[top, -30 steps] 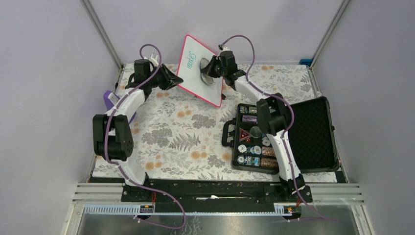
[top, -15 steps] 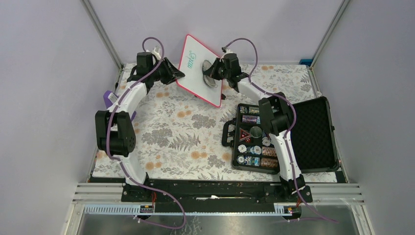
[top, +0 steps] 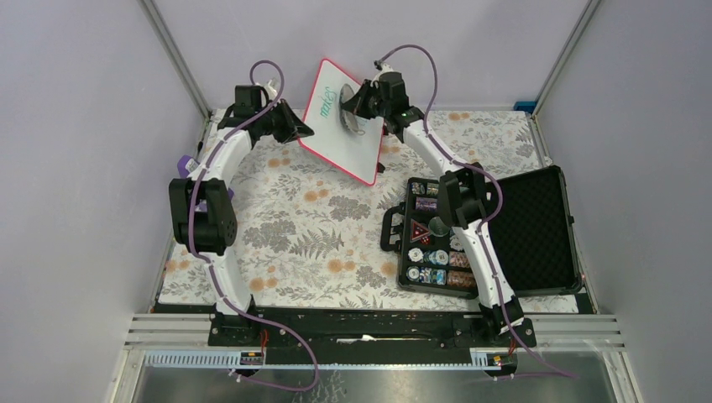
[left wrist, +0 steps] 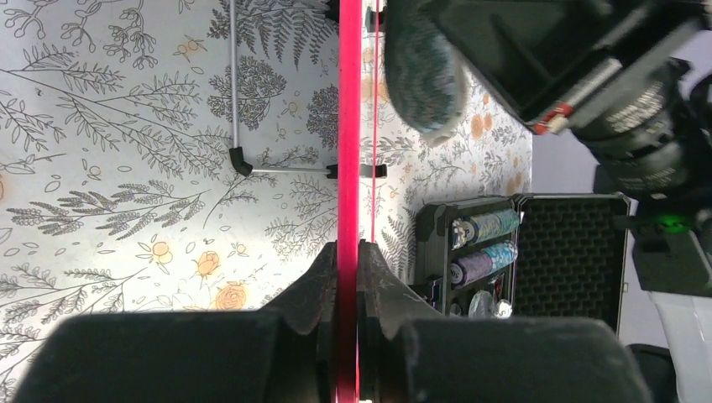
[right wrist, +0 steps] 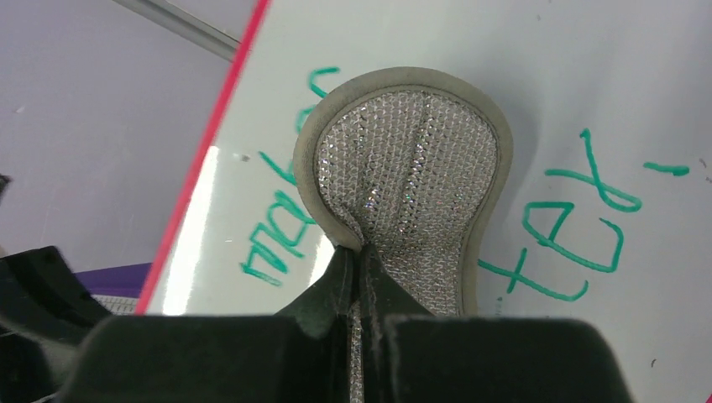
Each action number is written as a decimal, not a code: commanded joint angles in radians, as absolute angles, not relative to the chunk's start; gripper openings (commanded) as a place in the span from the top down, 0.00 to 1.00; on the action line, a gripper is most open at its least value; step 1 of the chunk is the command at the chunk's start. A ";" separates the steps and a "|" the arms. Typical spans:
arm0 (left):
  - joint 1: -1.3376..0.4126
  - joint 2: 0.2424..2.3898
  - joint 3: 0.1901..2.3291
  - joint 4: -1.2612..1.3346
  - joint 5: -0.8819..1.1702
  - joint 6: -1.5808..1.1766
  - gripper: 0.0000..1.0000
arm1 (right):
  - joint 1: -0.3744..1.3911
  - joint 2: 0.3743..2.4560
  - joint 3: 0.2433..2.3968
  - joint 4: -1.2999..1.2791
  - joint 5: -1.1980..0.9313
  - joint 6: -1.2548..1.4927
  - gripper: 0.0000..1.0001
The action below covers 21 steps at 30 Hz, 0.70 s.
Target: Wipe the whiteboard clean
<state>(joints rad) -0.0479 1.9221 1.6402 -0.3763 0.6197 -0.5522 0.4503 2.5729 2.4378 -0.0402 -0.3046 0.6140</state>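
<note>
The whiteboard (top: 340,149), white with a red rim (left wrist: 348,126), stands tilted up off the floral cloth at the back. Green handwriting (top: 329,94) runs across its upper part and shows large in the right wrist view (right wrist: 579,243). My left gripper (top: 305,132) (left wrist: 348,248) is shut on the board's left rim, edge-on between the jaws. My right gripper (top: 363,102) (right wrist: 361,250) is shut on a silver mesh pad (top: 350,118) (right wrist: 411,176). The pad is held tilted just off the board's face (right wrist: 588,75) amid the writing. It also shows as a blurred oval pad (left wrist: 424,71) beside the rim.
An open black case of poker chips (top: 491,235) (left wrist: 495,243) lies on the right of the floral cloth (top: 302,227). A purple object (top: 184,170) sits at the cloth's left edge. Grey enclosure walls stand close behind the board.
The left jaws closed on the board's rim. The right gripper moved the pad up the board's face over the writing. The board stands a little steeper.
</note>
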 commanded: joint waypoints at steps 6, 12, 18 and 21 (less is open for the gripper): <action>-0.022 1.945 1.683 -0.471 0.587 -0.417 1.00 | 0.419 2.684 2.491 -0.125 -0.299 0.677 1.00; -0.047 1.932 1.698 -0.526 0.538 -0.374 1.00 | 0.378 2.623 2.228 -0.141 -0.192 0.727 1.00; -0.053 1.931 1.676 -0.526 0.546 -0.369 1.00 | 0.338 2.621 2.141 -0.101 -0.256 0.765 1.00; -0.054 1.929 1.674 -0.526 0.554 -0.364 1.00 | 0.340 2.628 2.180 -0.102 -0.275 0.739 1.00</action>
<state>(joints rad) -0.0486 1.9331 1.6768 -0.4297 0.6159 -0.4934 0.3256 2.5855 2.1731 -0.0006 -0.2749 0.7677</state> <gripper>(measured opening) 0.076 0.023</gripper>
